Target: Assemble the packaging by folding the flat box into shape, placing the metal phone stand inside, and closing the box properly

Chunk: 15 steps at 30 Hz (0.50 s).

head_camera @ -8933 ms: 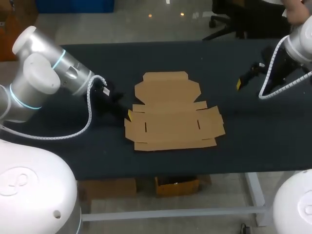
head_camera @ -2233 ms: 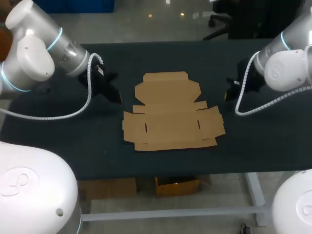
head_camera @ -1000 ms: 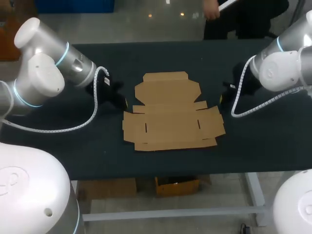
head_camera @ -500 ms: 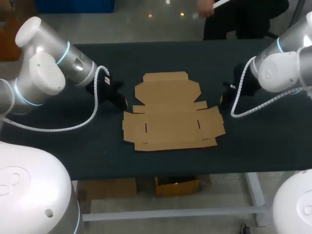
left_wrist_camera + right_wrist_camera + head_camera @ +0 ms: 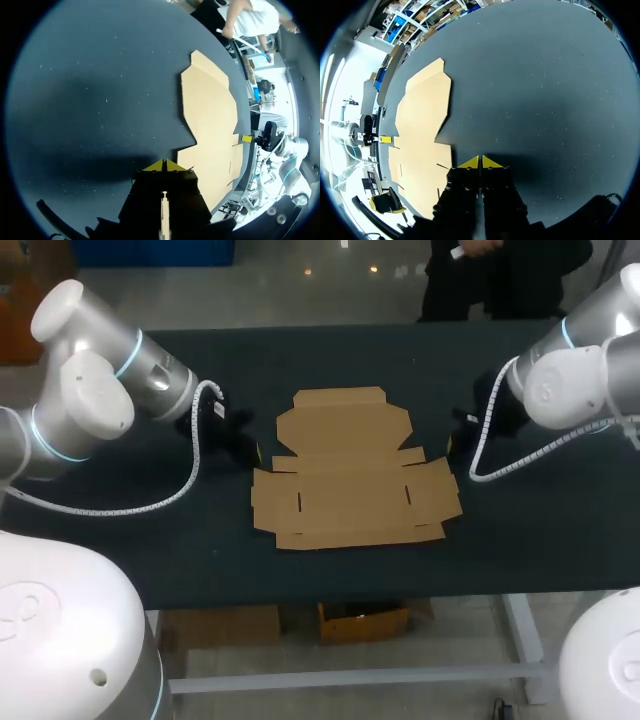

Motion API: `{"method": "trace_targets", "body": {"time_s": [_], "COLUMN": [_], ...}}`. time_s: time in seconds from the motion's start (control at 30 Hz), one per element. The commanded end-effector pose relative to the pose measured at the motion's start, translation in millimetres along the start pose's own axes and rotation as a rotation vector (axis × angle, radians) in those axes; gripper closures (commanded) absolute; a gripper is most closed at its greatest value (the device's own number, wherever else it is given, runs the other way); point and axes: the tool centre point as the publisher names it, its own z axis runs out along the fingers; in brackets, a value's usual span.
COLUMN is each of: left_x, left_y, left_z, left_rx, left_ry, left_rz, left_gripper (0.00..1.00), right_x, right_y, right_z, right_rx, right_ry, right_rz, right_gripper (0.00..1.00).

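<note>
Right gripper point(image 5: 450, 446) crept closer, beside box point(image 5: 350, 475) (flat).

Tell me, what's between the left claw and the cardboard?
Just bare table lies between the left gripper and the flat box, shown in the head view.

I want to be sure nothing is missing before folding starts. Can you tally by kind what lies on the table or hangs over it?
Flat cardboard box: 1
Pincers: 2, the left pincer and the right pincer, one on either side of the box
Total: 3
</note>
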Motion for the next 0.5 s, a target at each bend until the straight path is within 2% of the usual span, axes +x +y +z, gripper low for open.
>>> {"method": "trace_targets", "body": {"time_s": [0.03, 0.5], "left_x": [-2.2, -3.3], "left_y": [-1.7, -1.5], "left_z": [8.9, 14.6], "left_rx": [-0.007, -0.006], "left_ry": [0.003, 0.019], "left_rz": [0.016, 0.039], "left_gripper": [1.00, 1.00], "right_x": [0.3, 11.0], "right_y": [3.6, 6.3], "right_z": [1.9, 10.4], "right_rx": [0.010, 0.019], "right_ry": [0.007, 0.014], "right_rz": [-0.006, -0.028], "right_gripper": [1.00, 1.00]}}
